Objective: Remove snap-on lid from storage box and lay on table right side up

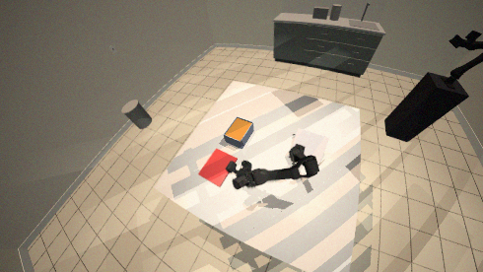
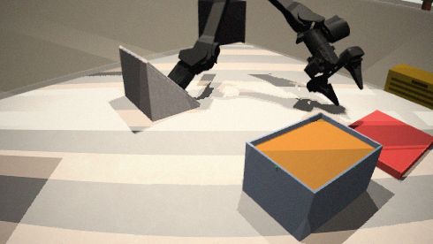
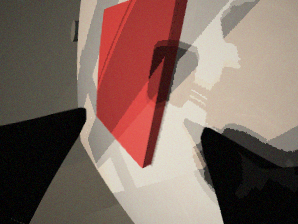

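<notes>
The lid [image 2: 393,141], a flat red square, lies on the table [image 1: 296,217] just beside the box [image 2: 309,177], off it and apart from its wall by a narrow gap in the exterior view. The box itself is blue-grey with an open top and an orange inside, standing upright on the table. The gripper [image 2: 342,84] hangs above the table beside the lid, on the side toward the arm's base, with its fingers spread wide and nothing between them; the dark fingertips [image 2: 357,72] point down and clear of the lid's surface. In the wrist view the lid [image 3: 136,72] fills the middle with a finger's shadow across it. Further from the box, a grey wedge-shaped block [image 2: 150,88] stands on the table near the arm's base, well apart from both box and lid. A yellow slatted crate [image 2: 408,84] sits beyond the lid. Nothing lies between the gripper and the lid.
</notes>
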